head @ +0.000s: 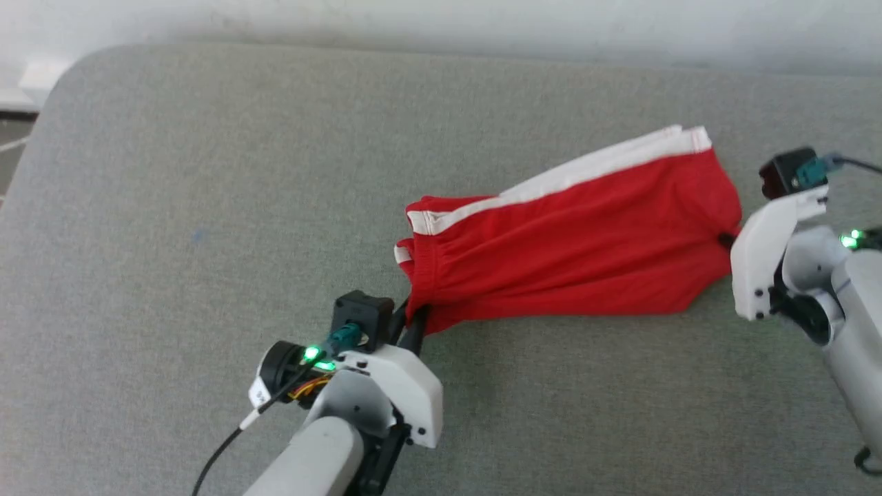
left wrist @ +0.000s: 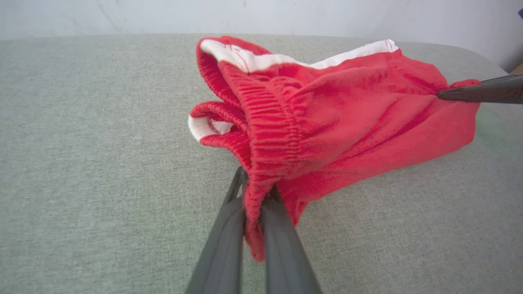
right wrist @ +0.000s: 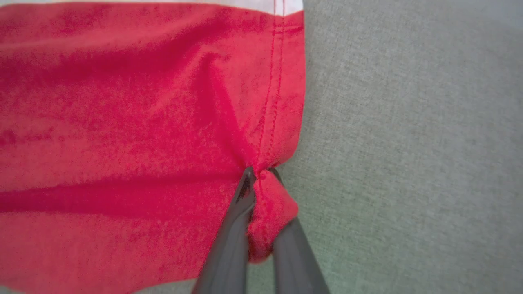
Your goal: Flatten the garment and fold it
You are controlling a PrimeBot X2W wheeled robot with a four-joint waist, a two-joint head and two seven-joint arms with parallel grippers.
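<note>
Shorts (head: 572,234): stretched over grey surface (head: 172,207), right of centre in head view, pinched at both ends. Long axis left to right, tilted, so left end sits nearer the robot and right end farther off. Left gripper (head: 413,324): jaws clamped on gathered waistband (left wrist: 269,134), cloth bunched between fingers with a tail hanging out below. Right gripper (head: 725,240): jaws clamped on a small fold at stitched leg hem (right wrist: 282,81), near the hem's lower corner. Each arm already at its own end, so no reach across needed. White band (head: 586,169) along far edge, running nearly the whole length. Cloth between the grippers doubled and creased, lower edge resting on the surface; gripped ends seem raised a little, hard to confirm. Waistband end rumpled, one loop turned outward and showing white lining. Judged step: folding under way, one leg already over the other. Coming move turns on that axis: drawing the grips apart along it should pull out slack, then lowering should lay the cloth flat. Likely snag: both pinches small and near one edge, so a pull may rope the cloth rather than spread it. Pale wall (left wrist: 286,16) beyond far edge, well apart from the work.
</note>
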